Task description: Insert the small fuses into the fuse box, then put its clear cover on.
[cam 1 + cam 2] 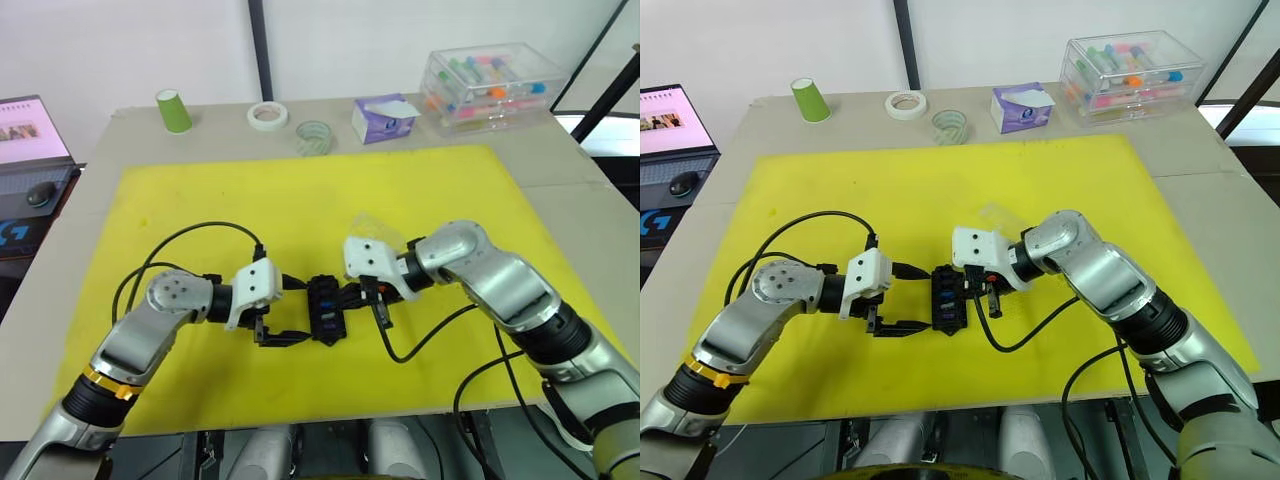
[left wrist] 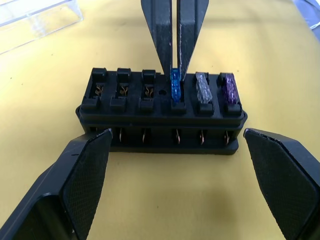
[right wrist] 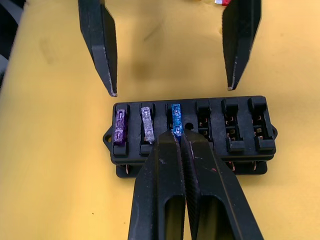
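Observation:
The black fuse box lies on the yellow mat between my two grippers. Three of its slots hold fuses: a purple fuse, a grey-clear fuse and a teal fuse. My right gripper is shut on the top of the teal fuse, which stands in the third slot from that end. My left gripper is open, one finger on each side of the box and not touching it. The clear cover lies on the mat just beyond the box, behind my right wrist.
Along the table's far edge stand a green cup, two tape rolls, a purple tissue pack and a big clear case of coloured tubes. A laptop sits off the table's left. Black cables loop over the mat.

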